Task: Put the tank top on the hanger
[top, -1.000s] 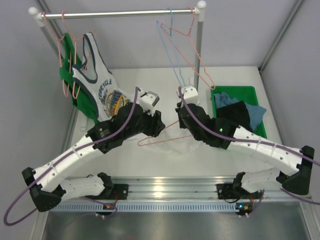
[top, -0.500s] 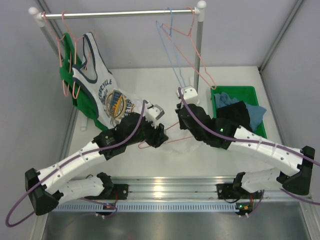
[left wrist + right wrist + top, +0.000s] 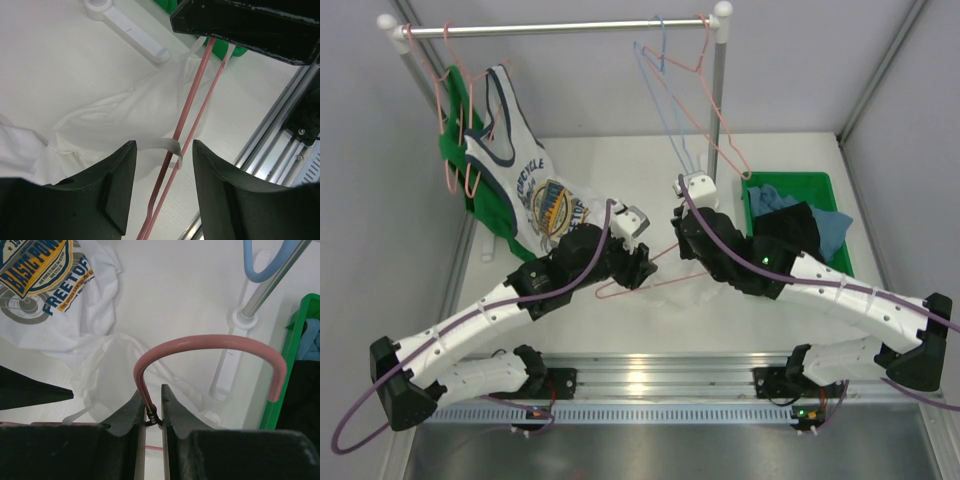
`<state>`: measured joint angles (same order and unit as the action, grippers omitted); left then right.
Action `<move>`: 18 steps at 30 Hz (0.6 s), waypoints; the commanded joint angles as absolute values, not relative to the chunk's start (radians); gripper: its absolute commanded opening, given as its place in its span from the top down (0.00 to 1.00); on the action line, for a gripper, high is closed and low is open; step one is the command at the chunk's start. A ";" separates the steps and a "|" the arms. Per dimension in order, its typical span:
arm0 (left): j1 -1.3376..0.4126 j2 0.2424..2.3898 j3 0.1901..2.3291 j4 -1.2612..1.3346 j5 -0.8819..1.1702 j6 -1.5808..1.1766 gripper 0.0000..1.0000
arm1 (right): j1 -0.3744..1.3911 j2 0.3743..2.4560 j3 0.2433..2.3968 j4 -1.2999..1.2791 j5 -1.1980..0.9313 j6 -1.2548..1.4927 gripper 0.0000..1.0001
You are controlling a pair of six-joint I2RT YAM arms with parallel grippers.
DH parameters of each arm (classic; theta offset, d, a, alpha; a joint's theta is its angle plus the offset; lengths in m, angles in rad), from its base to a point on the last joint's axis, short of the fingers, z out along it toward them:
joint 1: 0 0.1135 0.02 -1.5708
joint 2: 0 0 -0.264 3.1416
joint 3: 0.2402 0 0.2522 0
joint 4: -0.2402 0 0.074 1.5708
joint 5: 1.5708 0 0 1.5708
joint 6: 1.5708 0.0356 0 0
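Note:
The pink hanger (image 3: 620,287) lies low over the table between the two arms. My right gripper (image 3: 152,410) is shut on its twisted neck, and the hook (image 3: 210,342) curves up in front of the fingers. The white tank top (image 3: 120,115) lies crumpled on the table beneath, mostly hidden by the arms in the top view (image 3: 668,293). One thin strap (image 3: 170,146) hangs over the hanger's two wires (image 3: 192,107). My left gripper (image 3: 162,167) is open and straddles those wires and the strap, touching neither. From above it (image 3: 642,268) sits close to the right gripper (image 3: 677,242).
A rack with a metal bar (image 3: 560,28) stands at the back; its post base (image 3: 235,355) is just beyond the hook. A printed tank top (image 3: 520,170) and a green garment hang at left, spare hangers (image 3: 655,90) at right. A green bin (image 3: 790,182) of clothes sits right.
My left gripper has moved right and nearer, coming over the hanger's arm and the strap, with its jaws slightly wider. The right gripper and hanger have stayed put.

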<state>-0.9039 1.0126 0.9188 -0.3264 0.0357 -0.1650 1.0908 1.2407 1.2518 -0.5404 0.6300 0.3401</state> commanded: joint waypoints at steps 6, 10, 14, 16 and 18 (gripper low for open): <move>-0.899 1.009 0.882 -0.189 0.029 -0.098 0.45 | 1.108 1.216 1.289 -0.518 0.627 0.330 1.00; -0.890 1.031 0.854 -0.131 0.096 -0.098 0.46 | 1.108 1.220 1.293 -0.517 0.624 0.331 1.00; -0.890 1.025 0.818 -0.068 0.112 -0.110 0.50 | 1.108 1.220 1.295 -0.520 0.624 0.331 1.00; -0.890 1.012 0.793 -0.040 0.121 -0.121 0.53 | 1.108 1.220 1.295 -0.523 0.626 0.330 1.00; -0.888 1.009 0.782 -0.017 0.135 -0.130 0.62 | 1.108 1.218 1.296 -0.523 0.627 0.330 1.00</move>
